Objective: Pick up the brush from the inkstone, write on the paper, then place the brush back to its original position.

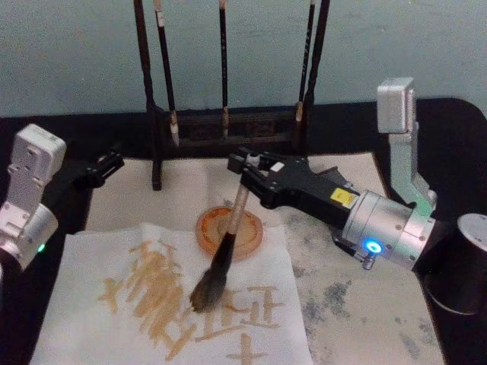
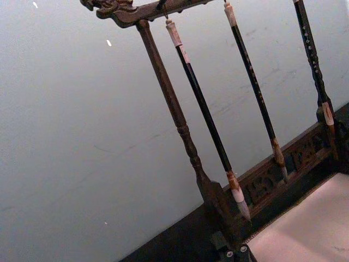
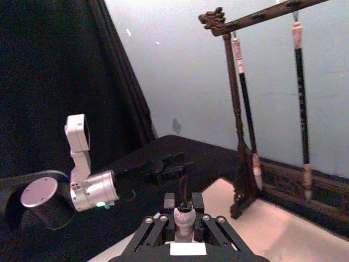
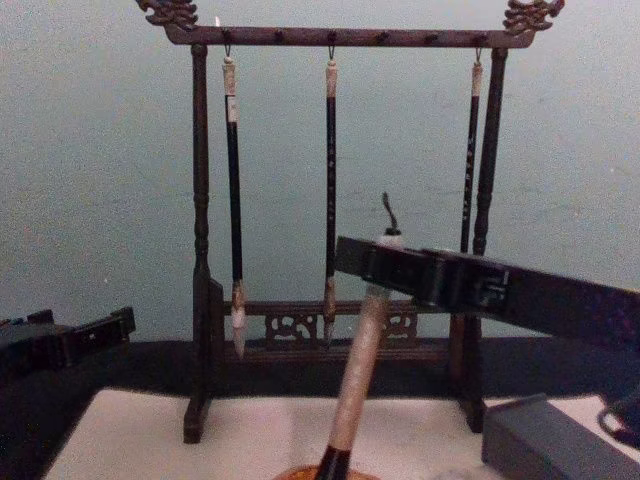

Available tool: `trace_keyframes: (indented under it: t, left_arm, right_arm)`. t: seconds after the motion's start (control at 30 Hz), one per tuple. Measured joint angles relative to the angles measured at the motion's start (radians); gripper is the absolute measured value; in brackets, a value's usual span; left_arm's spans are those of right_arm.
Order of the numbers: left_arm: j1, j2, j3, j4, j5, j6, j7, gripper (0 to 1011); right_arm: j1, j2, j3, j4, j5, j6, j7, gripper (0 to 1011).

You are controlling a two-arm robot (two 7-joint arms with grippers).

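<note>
My right gripper [image 1: 245, 176] is shut on the upper handle of the brush [image 1: 228, 243]. The brush is tilted, and its bushy tuft [image 1: 202, 295] rests on a white sheet [image 1: 114, 334] marked with brown strokes. That sheet lies over the front left of the paper [image 1: 358, 304], a large cream sheet. The round orange inkstone [image 1: 251, 236] sits just behind the tuft, under the handle. The chest view has the beige handle [image 4: 358, 380] slanting up into the right gripper [image 4: 385, 262]. The right wrist view looks down on the brush top [image 3: 184, 214]. My left gripper [image 1: 106, 163] is parked at the paper's far left corner.
A dark wooden brush rack [image 1: 228, 129] with slim hanging brushes [image 4: 233, 200] stands at the paper's back edge. The black cylinder at the right is part of my right arm. Grey smudges mark the paper's right part [image 1: 335, 293].
</note>
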Motion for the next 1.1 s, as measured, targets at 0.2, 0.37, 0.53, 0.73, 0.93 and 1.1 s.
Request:
trace_keyframes:
  t: [0.2,0.37,0.53,0.73,0.93,1.1]
  left_arm:
    - [0.0,0.0,0.0,0.0,0.0,0.0,0.0,1002]
    - [0.0,0.0,0.0,0.0,0.0,0.0,0.0,1000]
    - [0.0,0.0,0.0,0.0,0.0,0.0,0.0,1002]
    - [0.0,0.0,0.0,0.0,0.0,0.0,0.0,1002]
    - [0.0,0.0,0.0,0.0,0.0,0.0,0.0,1002]
    - [0.0,0.0,0.0,0.0,0.0,0.0,0.0,1002]
  right_arm:
    - [-0.02,0.027,0.022,-0.016,-0.004,0.005,-0.011,181]
    - [-0.05,0.053,0.054,-0.036,0.002,0.002,-0.022,181]
    - [-0.078,0.068,0.087,-0.057,0.015,-0.013,-0.03,181]
    - [-0.099,0.062,0.115,-0.07,0.047,-0.042,-0.019,181]
    - [-0.1,0.044,0.124,-0.079,0.078,-0.063,-0.006,181]
    - [-0.095,0.037,0.125,-0.086,0.09,-0.074,-0.001,181]
